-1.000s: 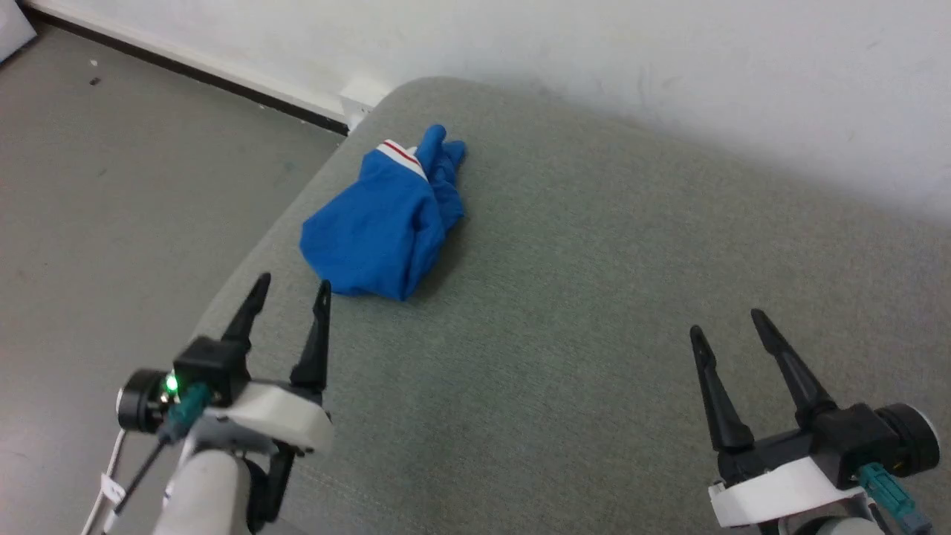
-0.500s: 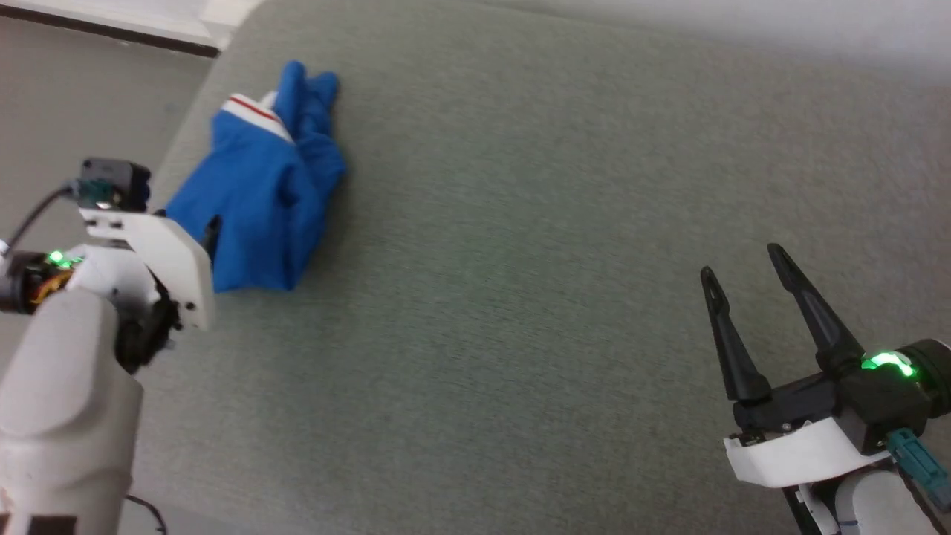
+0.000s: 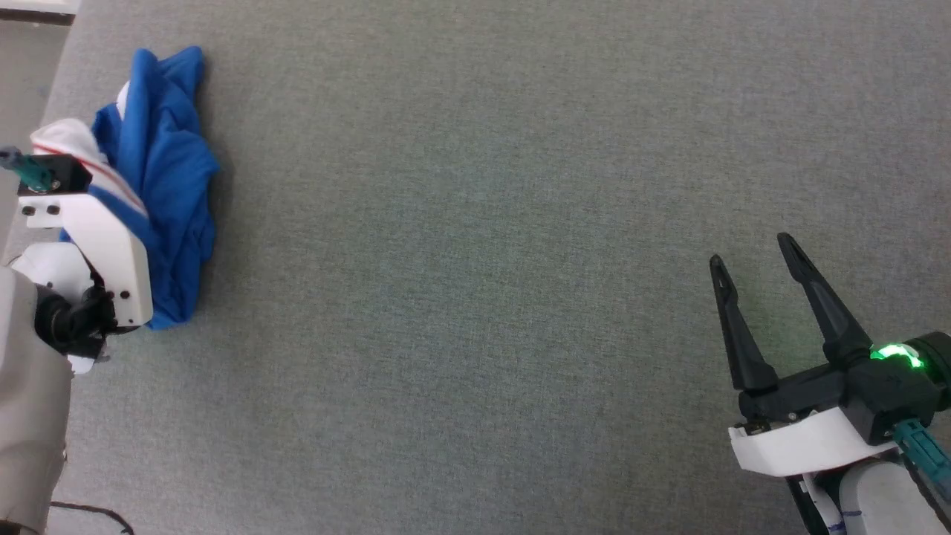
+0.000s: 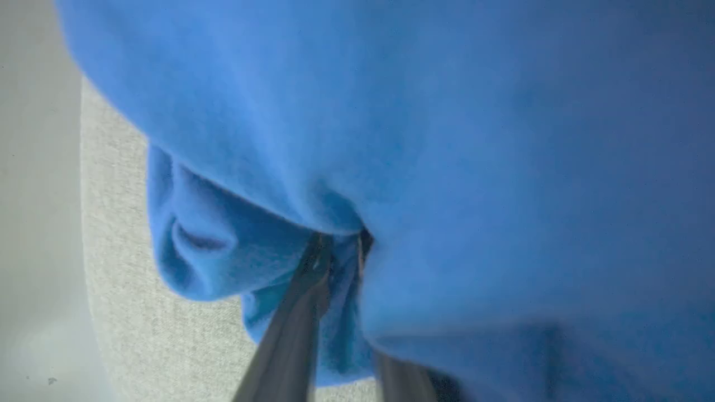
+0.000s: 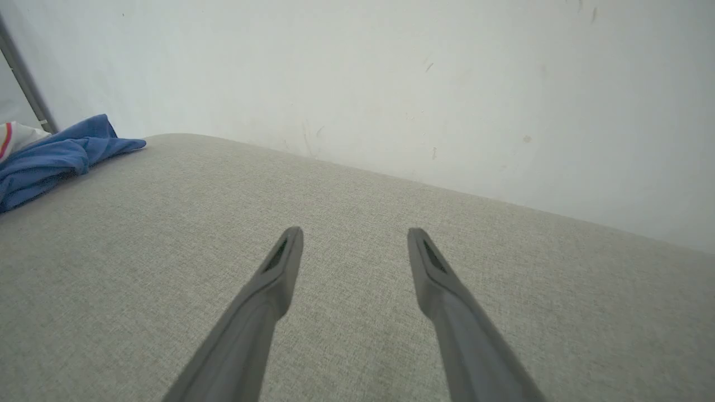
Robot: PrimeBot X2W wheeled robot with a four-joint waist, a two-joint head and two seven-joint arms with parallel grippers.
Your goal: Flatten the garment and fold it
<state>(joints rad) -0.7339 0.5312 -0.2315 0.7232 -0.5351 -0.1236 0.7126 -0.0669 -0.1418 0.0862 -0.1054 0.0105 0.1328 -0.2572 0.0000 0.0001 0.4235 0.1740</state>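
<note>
Left gripper: fingers pulled in narrow, pinching a fold of the garment, with blue cloth bunched between them and over the tips.
Right gripper: fingers spread wide with nothing in them, hovering over the near right part of the cushion.
Edges: garment sits right at the cushion's left edge, up near the far left corner. The floor drops off just beside it, and the cushion's far edge runs along the white wall.
Open room: a big stretch of plain grey fabric lies between the two grippers, so middle and right are wide open.
Hidden: in the head view the white wrist bracket covers the left fingers and the garment's near left part. The left wrist view is so close the cloth goes blurry. The print can't be made out, it's all crumpled.
Garment vs tool: blue heap with a bit of white sleeve and red stripe on top, clamped at a fold near its rim by the left gripper, well apart from the right one.
</note>
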